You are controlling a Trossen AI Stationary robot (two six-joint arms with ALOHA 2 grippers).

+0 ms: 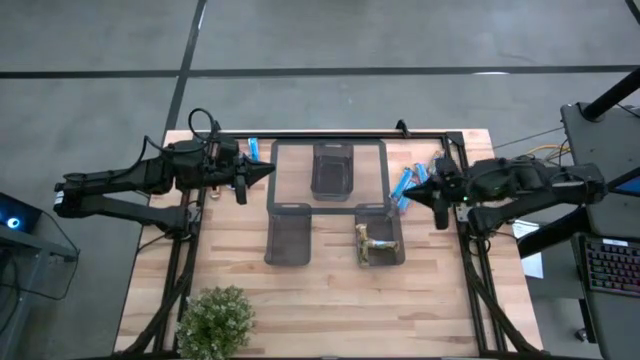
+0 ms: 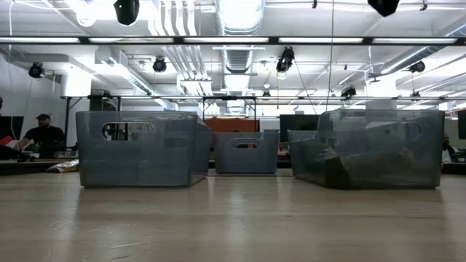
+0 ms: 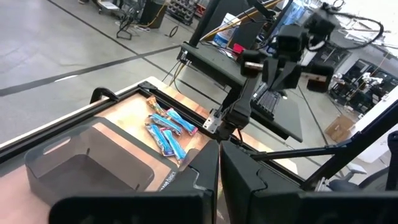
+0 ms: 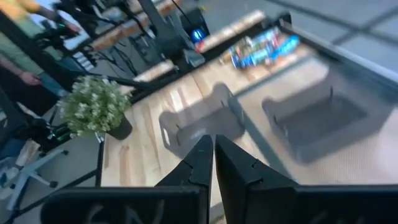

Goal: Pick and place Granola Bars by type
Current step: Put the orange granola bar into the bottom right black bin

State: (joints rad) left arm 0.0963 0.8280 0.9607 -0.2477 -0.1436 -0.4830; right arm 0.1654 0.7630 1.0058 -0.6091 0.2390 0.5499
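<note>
- The granola bars lie in two heaps on the tabletop: a blue heap (image 1: 408,186) near the right edge, beside the right gripper (image 1: 428,187), and a few blue bars (image 1: 257,152) near the far-left corner, next to the left gripper (image 1: 262,172).
- Some brownish-gold bars (image 1: 372,243) already sit in the near-right bin (image 1: 380,235); the far-centre bin (image 1: 332,168) and the near-left bin (image 1: 288,233) look empty.
- Risk: the bars in each heap overlap, so a descent could pinch two wrappers together or nudge neighbours toward the table's edge.
- Risk: the bins look alike, so a bar could land with the wrong type.
- Both grippers hover above the tabletop with fingers pressed together, holding and touching nothing; each must spread before a pick.
</note>
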